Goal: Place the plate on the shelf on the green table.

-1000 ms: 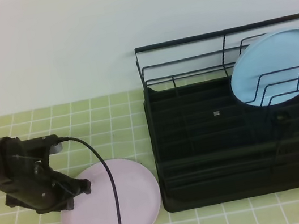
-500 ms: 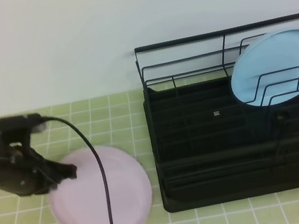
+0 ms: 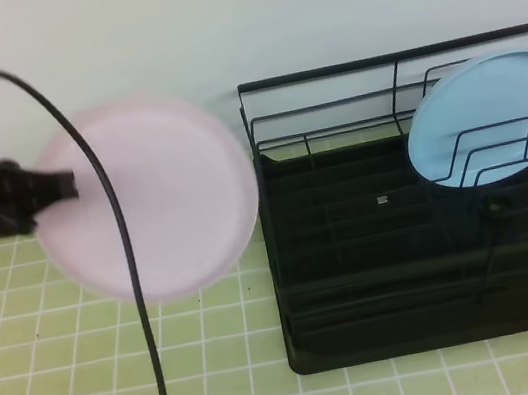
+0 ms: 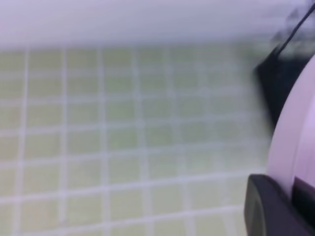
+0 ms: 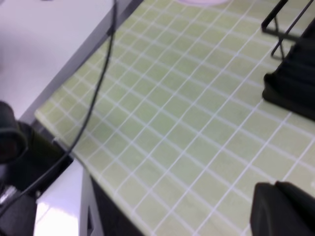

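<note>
At the far left of the high view we find the left gripper [image 3: 61, 186], a dark, motion-blurred shape partly cut off by the frame edge, so we cannot make out its separate fingers; it is pinched shut on the left rim of the plate [image 3: 157, 195]. Its black cable [image 3: 123, 262] arcs up and then drops across the plate's face. The plate is lifted clear of the green table [image 3: 93, 388], its pale pink face tilted towards the camera and its outline smeared. It hangs just left of the shelf [image 3: 437, 260], its right edge close to the shelf's upper left corner, though we cannot tell whether the two touch. In the left wrist view we see the plate's edge [image 4: 295, 142] only as a pale curve at the right border, with a dark finger [image 4: 268, 209] beside it at the bottom; everything there is heavily blurred. At the right end of the shelf a light blue plate [image 3: 484, 120] stands leaning among the wire dividers, its right side cut off by the frame. In the right wrist view the right gripper [image 5: 283, 209] shows only as a dark tip in the lower right corner, above tiles in front of the shelf, closed and holding nothing.
</note>
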